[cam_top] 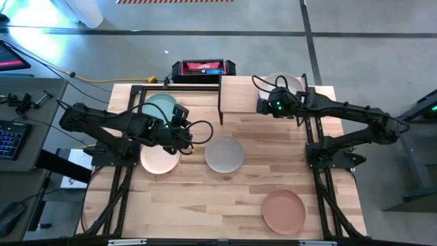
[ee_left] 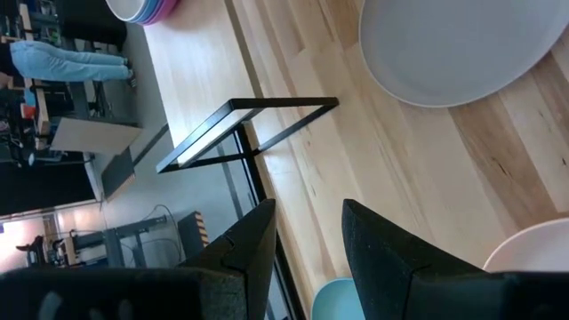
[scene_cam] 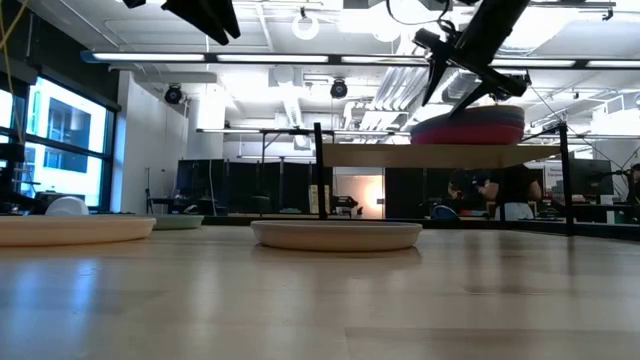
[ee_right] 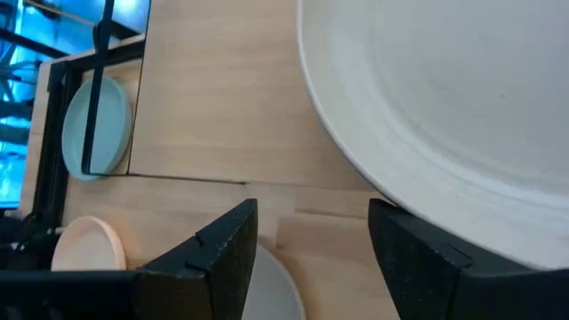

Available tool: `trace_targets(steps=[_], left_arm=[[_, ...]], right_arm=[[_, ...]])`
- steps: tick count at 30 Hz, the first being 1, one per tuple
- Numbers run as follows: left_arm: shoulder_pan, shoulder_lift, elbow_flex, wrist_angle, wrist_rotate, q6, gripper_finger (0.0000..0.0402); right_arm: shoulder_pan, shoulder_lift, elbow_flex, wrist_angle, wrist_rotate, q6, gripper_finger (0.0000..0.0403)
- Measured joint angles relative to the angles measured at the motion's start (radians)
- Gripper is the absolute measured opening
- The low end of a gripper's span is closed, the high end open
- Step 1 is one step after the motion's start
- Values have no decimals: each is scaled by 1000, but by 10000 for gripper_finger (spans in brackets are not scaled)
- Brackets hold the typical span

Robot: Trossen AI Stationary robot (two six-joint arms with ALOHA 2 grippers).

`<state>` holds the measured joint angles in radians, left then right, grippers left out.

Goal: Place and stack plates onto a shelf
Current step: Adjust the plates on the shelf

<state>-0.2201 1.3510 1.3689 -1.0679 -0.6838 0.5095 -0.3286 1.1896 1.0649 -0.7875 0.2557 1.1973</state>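
The shelf (cam_top: 240, 94) stands at the far edge of the tabletop (cam_top: 232, 198), its right half carrying a stack of plates (scene_cam: 468, 128); the low view shows magenta and purple rims under a cream-white plate (ee_right: 462, 107) on top, so the stack appears to be built on one side to leave the left half free for a second pile. The right claw (cam_top: 268, 106) hovers at the near edge of that stack with its fingers spread and nothing between them, which suggests a release just made or an approach to adjust; which of the two cannot be determined. Four plates are not yet shelved: the teal plate (cam_top: 158, 106) and the peach-pink plate (cam_top: 159, 158) on the left, the grey plate (cam_top: 224, 154) at centre, and the terracotta plate (cam_top: 283, 211) near the front right. The left claw (cam_top: 179, 133) is held between the teal and peach-pink plates, fingers parted and empty, probably positioned to take one of them next. The remaining plates lie well apart, giving each claw clear access to a rim.
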Motion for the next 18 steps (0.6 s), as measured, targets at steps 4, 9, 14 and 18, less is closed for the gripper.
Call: trace_targets(steps=[4,9,14,18], left_arm=[[0,0,0,0,0,0,120],[0,0,0,0,0,0,120],[0,0,0,0,0,0,120],[0,0,0,0,0,0,120]], right_arm=[[-17,0,0,-19,3,0,209],[-36,0,0,-35,2,-1,209],[-39,0,0,-42,-4,-19,209],[-39,0,0,-53,-12,-47,209]])
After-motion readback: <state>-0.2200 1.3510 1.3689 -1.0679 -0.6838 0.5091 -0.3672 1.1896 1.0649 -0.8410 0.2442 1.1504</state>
